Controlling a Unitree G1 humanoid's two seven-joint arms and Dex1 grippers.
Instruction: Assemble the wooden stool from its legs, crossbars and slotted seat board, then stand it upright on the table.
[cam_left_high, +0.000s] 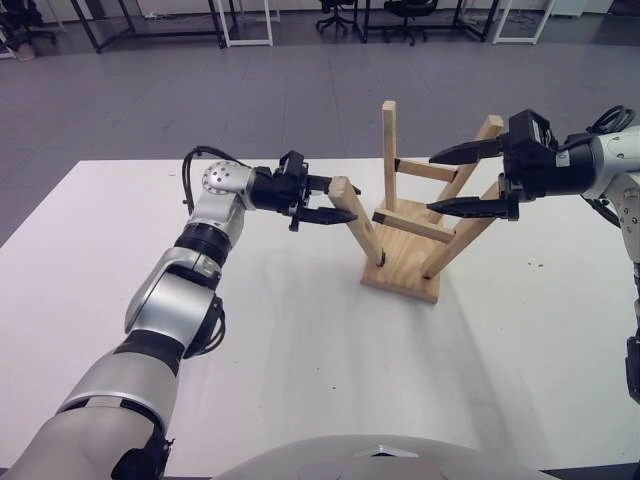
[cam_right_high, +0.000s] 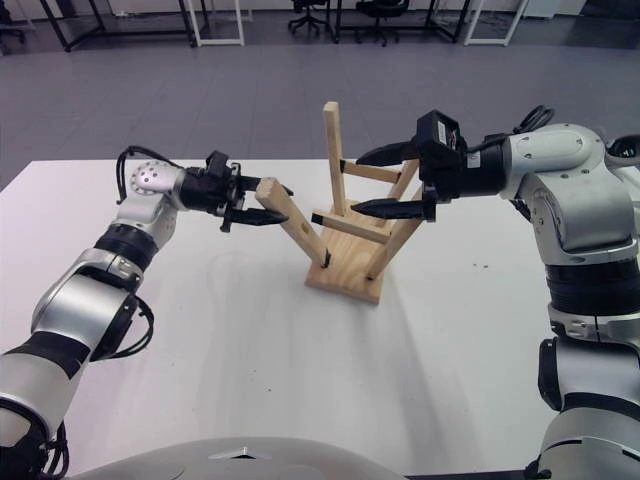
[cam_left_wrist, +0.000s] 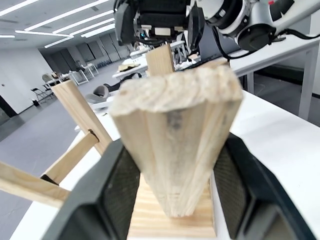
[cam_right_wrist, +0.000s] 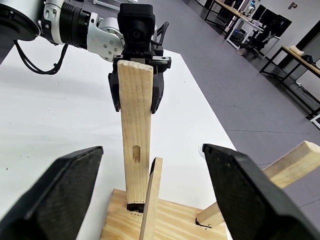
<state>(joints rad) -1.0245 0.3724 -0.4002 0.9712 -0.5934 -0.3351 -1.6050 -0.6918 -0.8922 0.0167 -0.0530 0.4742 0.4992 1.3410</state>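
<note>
The wooden stool stands upside down on the white table (cam_left_high: 300, 350), seat board (cam_left_high: 400, 278) flat and several legs pointing up. One crossbar joins two legs; the front crossbar's left end is still free. My left gripper (cam_left_high: 343, 200) is shut on the top end of the leaning left leg (cam_left_high: 360, 228), and the left wrist view has that leg (cam_left_wrist: 175, 125) between the pads. On the stool's right side my right gripper (cam_left_high: 432, 183) is open wide. Its fingers straddle only the front right leg (cam_left_high: 470, 175) and reach toward the crossbars without touching wood. The right wrist view looks between its pads (cam_right_wrist: 65, 190) at the held leg (cam_right_wrist: 135, 130).
The table's far edge (cam_left_high: 120, 162) runs just behind the stool, with grey floor beyond. A small dark speck (cam_left_high: 535, 265) lies to the stool's right. Bare table spreads in front of the stool and to its left.
</note>
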